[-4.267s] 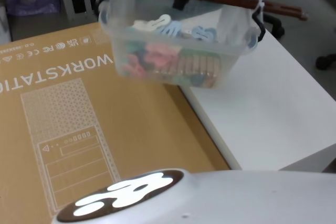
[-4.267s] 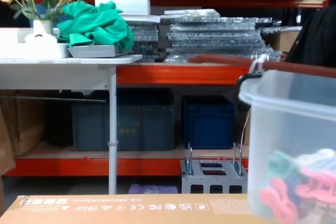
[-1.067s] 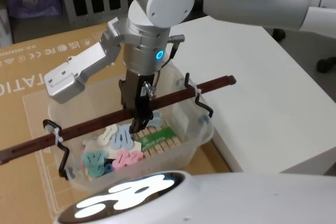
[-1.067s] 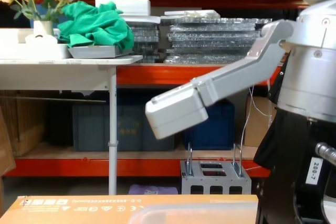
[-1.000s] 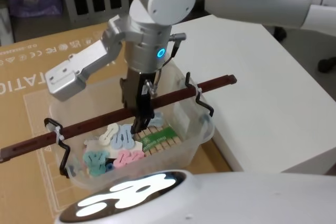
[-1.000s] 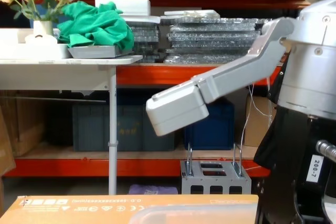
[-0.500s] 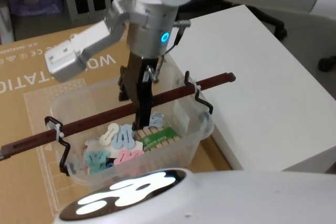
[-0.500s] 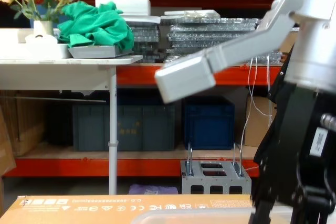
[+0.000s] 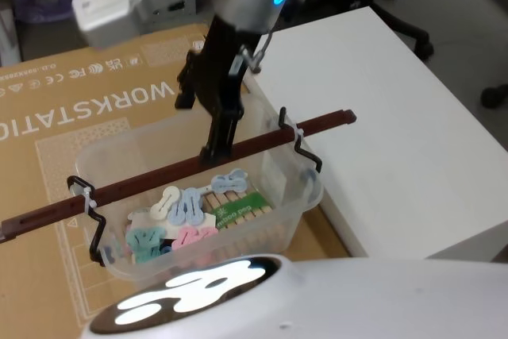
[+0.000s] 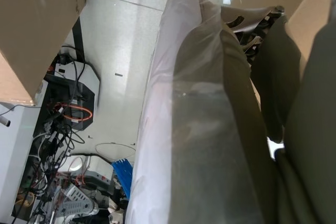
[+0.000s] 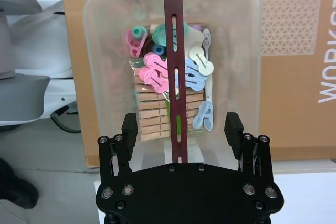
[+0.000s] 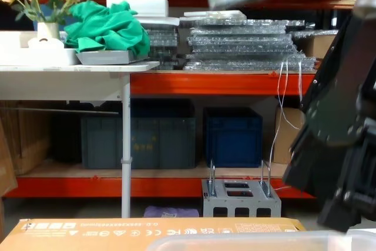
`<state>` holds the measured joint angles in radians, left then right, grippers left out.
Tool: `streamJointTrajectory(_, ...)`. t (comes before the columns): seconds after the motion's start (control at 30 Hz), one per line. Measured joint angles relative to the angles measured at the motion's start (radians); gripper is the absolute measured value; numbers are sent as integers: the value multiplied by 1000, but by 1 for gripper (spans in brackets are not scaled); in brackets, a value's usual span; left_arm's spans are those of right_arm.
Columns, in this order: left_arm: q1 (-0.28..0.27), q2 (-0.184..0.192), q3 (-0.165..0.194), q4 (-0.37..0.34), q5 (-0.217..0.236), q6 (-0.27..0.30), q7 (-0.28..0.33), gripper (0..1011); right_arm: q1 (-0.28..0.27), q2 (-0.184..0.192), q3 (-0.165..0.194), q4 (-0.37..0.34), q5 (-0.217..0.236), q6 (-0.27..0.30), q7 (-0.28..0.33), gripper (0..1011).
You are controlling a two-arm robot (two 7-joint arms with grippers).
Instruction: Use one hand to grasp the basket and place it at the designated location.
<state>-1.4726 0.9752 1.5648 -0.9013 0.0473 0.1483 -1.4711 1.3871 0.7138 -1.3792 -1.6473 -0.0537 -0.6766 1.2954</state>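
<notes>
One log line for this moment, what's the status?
right hand: open over handle | basket: sitting on cardboard box beside white table | grasp: none

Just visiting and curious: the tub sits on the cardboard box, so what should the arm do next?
Probably raise the right gripper straight up. Its fingers stand open either side of the handle without touching it, and the basket rests on the cardboard box, so it looks placed; a vertical rise should avoid snagging the bar.

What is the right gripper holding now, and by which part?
Nothing. The right gripper has its jaws open, one on each side of the bar handle of the basket, apart from it. The basket rests on the cardboard box.
</notes>
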Motion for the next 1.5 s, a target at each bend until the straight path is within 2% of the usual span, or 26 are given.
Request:
streamJointTrajectory(0.23,0,0,0,0,0,0,0,0,9,53,47,-28,45,-27,-5,1000)
streamJointTrajectory(0.47,0,0,0,0,0,0,0,0,15,68,76,-19,91,-45,2,1000)
streamJointTrajectory(0.67,0,0,0,0,0,0,0,0,11,70,93,-15,99,-47,9,1000)
streamJointTrajectory(1.1,0,0,0,0,0,0,0,0,-10,42,104,9,83,-41,19,1000)
streamJointTrajectory(1.5,0,0,0,0,0,0,0,0,-31,-15,69,38,21,-7,18,1000)
